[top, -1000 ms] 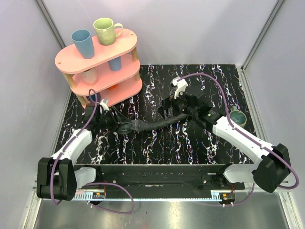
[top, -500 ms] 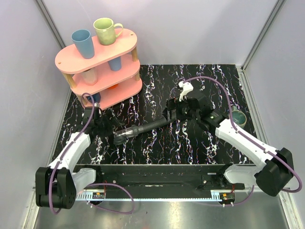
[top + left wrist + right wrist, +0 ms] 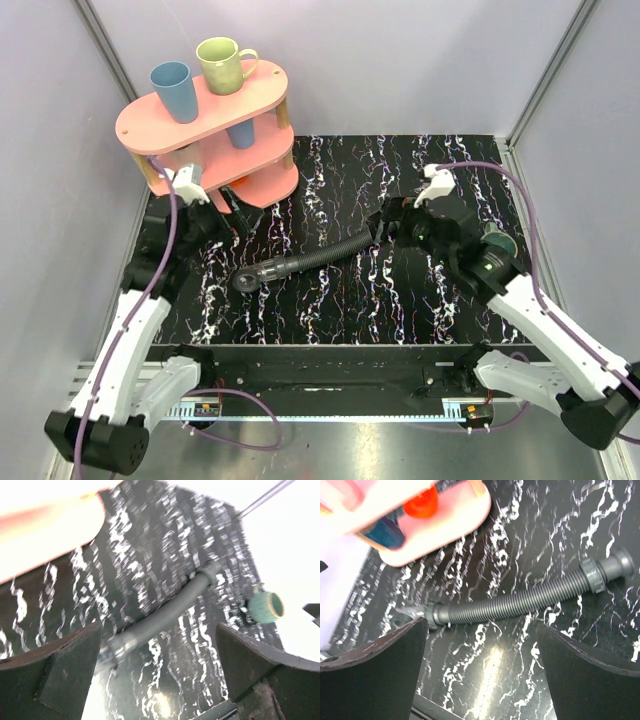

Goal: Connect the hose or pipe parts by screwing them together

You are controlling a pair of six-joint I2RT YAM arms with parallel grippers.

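Hose: I see the black ribbed hose (image 3: 310,258) lying flat mid-tabletop. It runs from 8 o'clock to 2 o'clock, and neither arm touches it.
Fitting: a pale translucent piece (image 3: 412,611) sits at the 8 o'clock end. I cannot tell whether it is threaded home.
Left arm: my left fingers (image 3: 65,670) are spread wide and empty, up near the rack.
Right arm: my right fingers (image 3: 375,665) are spread wide and empty, just off the 2 o'clock collar (image 3: 607,570).
Handling: I judge it light, floppy along the ribs and likely to twist. I would grip the smooth, stiff collars.
Around: the pink shelf rack (image 3: 215,120) with cups stands at 10 o'clock. A green mug (image 3: 497,243) at 3 o'clock crowds the right arm's swing.
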